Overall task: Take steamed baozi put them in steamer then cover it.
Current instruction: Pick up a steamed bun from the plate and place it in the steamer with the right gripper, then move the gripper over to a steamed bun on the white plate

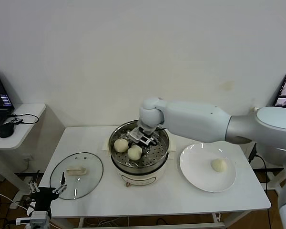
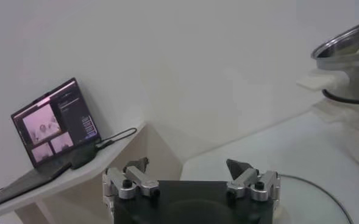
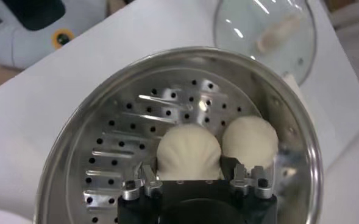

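Steamer (image 1: 139, 164): sitting mid-table on its cream base, uncovered, perforated tray showing.
Table (image 1: 133, 198): white, carrying the steamer, the cover and the plate.
Buns in steamer: one bun is lying on the tray, toward the robot's left, the other (image 1: 135, 152) is just beside it; in the right wrist view they are touching each other (image 3: 189, 154) (image 3: 250, 141).
Right gripper (image 1: 142, 139): reaching down into the steamer, right at the two buns. Its fingers (image 3: 144, 178) are standing apart on either side of the nearer bun (contact with that bun cannot be told).
Plate (image 1: 195, 179): lying flat on the table to the steamer's right, near it but apart.
Bun on plate (image 1: 219, 165): one bun is resting on the plate's right half, well apart from the steamer.
Cover (image 1: 76, 174): lying flat on the table to the steamer's left, handle up, not touching the pot; also showing beyond the steamer's rim in the right wrist view (image 3: 270, 30).
Left gripper (image 1: 48, 192): parked at the table's front left corner, just beside the cover's edge, fingers (image 2: 130, 178) spread wide, holding nothing.
Side desk (image 1: 19, 125): standing left of the table, carrying a laptop (image 2: 51, 131) with its screen lit.
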Controlling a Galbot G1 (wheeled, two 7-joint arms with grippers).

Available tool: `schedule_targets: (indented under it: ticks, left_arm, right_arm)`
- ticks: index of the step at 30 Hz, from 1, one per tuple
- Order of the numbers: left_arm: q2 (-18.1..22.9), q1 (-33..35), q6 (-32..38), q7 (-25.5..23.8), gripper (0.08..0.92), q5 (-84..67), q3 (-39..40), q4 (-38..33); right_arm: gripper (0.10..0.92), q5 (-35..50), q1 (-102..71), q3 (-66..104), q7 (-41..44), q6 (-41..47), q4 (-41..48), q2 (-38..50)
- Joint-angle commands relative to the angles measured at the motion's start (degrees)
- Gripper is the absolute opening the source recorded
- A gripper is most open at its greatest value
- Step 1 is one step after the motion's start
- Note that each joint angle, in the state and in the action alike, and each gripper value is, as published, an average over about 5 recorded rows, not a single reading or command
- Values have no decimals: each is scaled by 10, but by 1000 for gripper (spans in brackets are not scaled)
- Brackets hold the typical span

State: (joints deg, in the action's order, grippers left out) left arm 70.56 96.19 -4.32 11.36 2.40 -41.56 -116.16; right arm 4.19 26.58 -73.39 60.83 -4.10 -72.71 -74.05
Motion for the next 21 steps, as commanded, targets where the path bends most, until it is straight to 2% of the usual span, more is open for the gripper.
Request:
schedule_targets:
  ticks: [1, 7, 13, 21]
  left_arm:
    - [1, 1, 0, 0, 823, 1, 0, 0]
    - [2, 3, 2, 1, 823, 1, -1, -1]
    - [2, 3, 1, 0, 823, 2, -1, -2]
    - [-4, -2, 0, -2, 823, 1, -2, -3]
  right_arm:
    - [643, -12, -4, -10, 6, -25, 4, -18]
    - [675, -19, 4, -7, 7, -22, 0, -6]
    - [807, -16, 36, 15, 20, -2, -27, 31]
    - [823, 40, 86, 55, 35, 82, -96, 144]
